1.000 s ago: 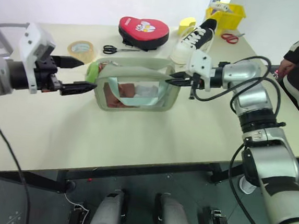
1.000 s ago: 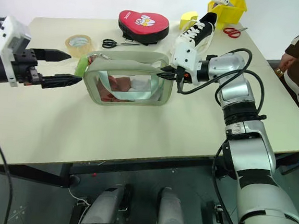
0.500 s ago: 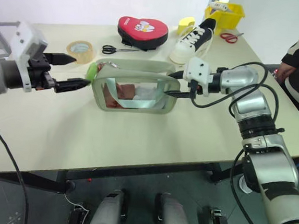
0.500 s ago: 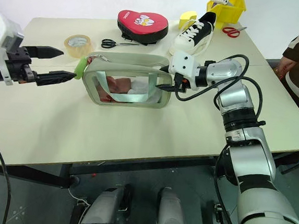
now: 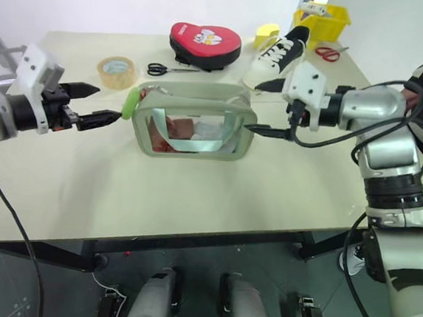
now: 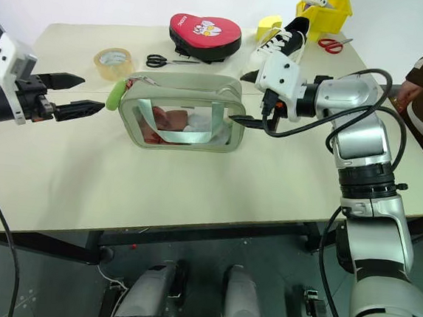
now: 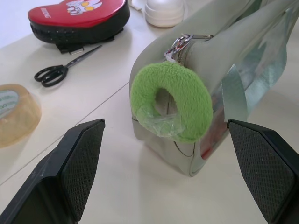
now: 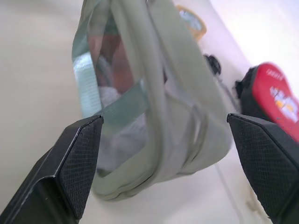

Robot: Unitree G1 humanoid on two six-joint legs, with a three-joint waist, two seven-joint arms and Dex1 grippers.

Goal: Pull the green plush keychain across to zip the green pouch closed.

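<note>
Left hand (image 5: 98, 104) sitting wide open, nearer, with the green plush keychain (image 5: 130, 104) just beside at 3 o'clock on the green pouch (image 5: 192, 120) end, right hand (image 5: 271, 108) wide open opposite.

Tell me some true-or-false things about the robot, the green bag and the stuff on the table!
1. The fuzzy green ring hangs at one end of the green bag. True.
2. The left tool is squeezing the fuzzy ring. False: its fingers are open and stop short of the ring.
3. The right tool is open beside the bag's other end. True.
4. The red heart case sits on top of the bag. False: it lies on the table behind the bag.
5. The tape roll is inside the bag. False: it lies on the table, near the black scissors.
</note>
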